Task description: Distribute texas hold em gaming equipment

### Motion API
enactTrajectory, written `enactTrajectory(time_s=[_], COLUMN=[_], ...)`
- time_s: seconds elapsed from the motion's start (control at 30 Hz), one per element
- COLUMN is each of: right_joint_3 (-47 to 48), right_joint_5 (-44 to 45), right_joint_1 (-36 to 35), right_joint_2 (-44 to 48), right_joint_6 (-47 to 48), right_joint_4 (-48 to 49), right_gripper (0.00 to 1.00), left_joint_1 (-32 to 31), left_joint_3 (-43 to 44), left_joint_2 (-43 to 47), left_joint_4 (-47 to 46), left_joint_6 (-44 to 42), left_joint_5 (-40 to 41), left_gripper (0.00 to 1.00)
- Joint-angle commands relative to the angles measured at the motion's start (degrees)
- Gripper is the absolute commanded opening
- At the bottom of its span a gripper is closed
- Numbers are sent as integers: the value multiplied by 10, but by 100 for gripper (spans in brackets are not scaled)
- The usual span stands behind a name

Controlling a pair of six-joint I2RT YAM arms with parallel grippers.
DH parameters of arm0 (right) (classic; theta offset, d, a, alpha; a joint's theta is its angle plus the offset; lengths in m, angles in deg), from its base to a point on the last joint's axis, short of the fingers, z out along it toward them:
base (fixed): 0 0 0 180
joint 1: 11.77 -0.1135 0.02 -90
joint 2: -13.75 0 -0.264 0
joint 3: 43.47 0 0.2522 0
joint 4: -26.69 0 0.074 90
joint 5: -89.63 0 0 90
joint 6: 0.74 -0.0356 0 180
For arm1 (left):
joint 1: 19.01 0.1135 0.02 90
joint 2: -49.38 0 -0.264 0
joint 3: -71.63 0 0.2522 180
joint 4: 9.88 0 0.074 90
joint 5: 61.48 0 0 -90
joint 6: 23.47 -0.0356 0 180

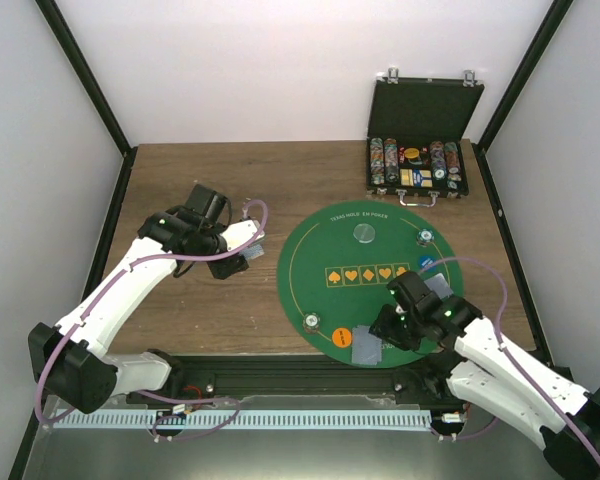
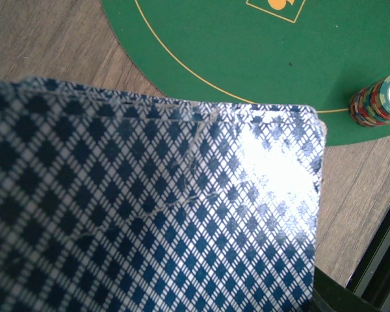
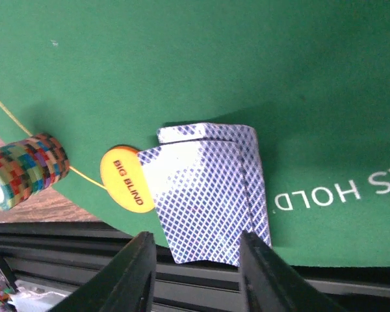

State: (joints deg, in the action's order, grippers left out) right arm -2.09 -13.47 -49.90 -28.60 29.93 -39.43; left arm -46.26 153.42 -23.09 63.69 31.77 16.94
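Note:
My left gripper (image 1: 246, 247) is over the wooden table left of the green mat (image 1: 310, 270) and is shut on a deck of blue-patterned cards (image 2: 156, 214). The deck fills the left wrist view and hides the fingers. My right gripper (image 3: 195, 263) is open just above the mat's near edge. Two face-down cards (image 3: 208, 188) lie on the felt in front of its fingers, overlapping and overhanging the edge; they also show from above (image 1: 368, 346). An orange BIG BLIND disc (image 3: 122, 180) touches their left side. A striped chip stack (image 3: 26, 170) stands further left.
A black case of chips (image 1: 420, 150) stands open at the back right. On the mat are a grey disc (image 1: 365, 233), a chip stack (image 1: 424, 237), a blue disc (image 1: 428, 264) and more cards (image 1: 442, 286) by the right arm. A black rail (image 1: 280, 375) runs along the near edge.

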Motion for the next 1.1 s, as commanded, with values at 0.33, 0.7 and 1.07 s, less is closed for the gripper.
enactTrajectory(time_s=[0.33, 0.7, 1.07], right_joint_3=[326, 360, 364], right_joint_5=[-224, -521, -508], right_joint_1=[14, 53, 4], right_joint_2=[-211, -421, -484], right_joint_6=[308, 295, 278], right_joint_4=[234, 525, 599], right_gripper=[87, 89, 93], left_joint_1=[-21, -31, -32], left_joint_3=[31, 40, 47], left_joint_2=[9, 22, 3], left_joint_4=[35, 62, 57], left_joint_6=[-40, -47, -37], left_joint_5=[-42, -83, -98], left_gripper=[53, 53, 53])
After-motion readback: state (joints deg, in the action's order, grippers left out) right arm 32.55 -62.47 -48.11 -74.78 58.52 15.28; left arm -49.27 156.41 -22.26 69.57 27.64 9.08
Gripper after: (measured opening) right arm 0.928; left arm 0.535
